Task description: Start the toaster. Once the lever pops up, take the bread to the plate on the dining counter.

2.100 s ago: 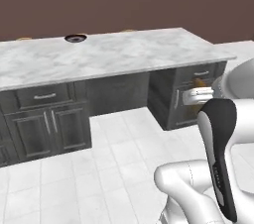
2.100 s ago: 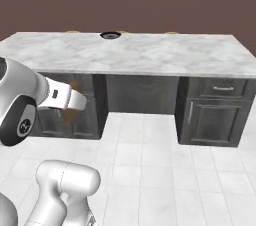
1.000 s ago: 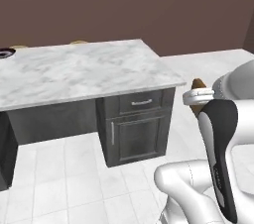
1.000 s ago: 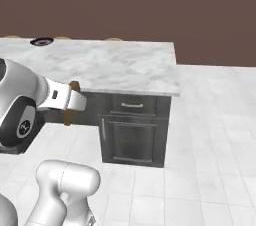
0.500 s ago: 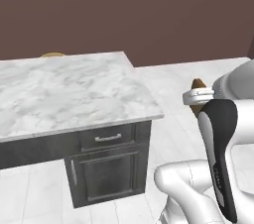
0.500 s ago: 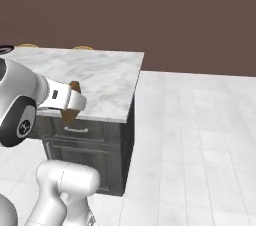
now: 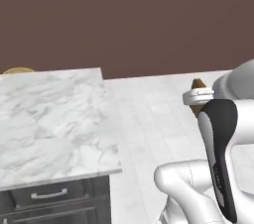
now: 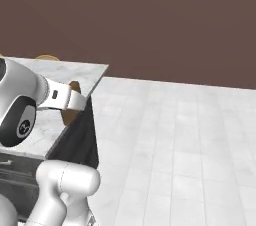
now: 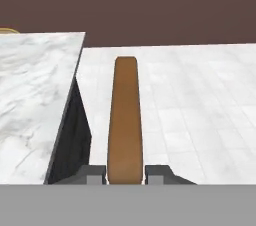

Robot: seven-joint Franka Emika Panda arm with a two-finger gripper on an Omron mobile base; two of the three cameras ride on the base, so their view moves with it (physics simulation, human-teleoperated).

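Where the two dark fingertips rise at the foot of the hand view, the gripper (image 9: 126,174) is clamped on the bread (image 9: 125,120), one tip pressed to each flat face.

Bread: thin brown slice, seen edge-on from the hand, standing up between the fingers and reaching away from them. Its lower end meets the grey hand body at the foot of that view. In the left base view brown parts of the bread (image 7: 198,84) show above and below the white hand. In the right base view the bread (image 8: 71,115) also shows above and below the white hand.

Gripper fingers: hidden by the arm's white links in both base views.

Dining counter (image 7: 49,119): white grey-veined marble top, off to the left of the held slice and apart from it. Its far left is cut off by the picture edge. Dark cabinet front below, one drawer handle (image 7: 48,195) visible. A tan rounded stool seat (image 7: 17,71) peeks over the far edge, mostly hidden.

Floor (image 8: 175,140): pale tiles, lying under the slice.

Back wall (image 7: 129,20): plain brown.
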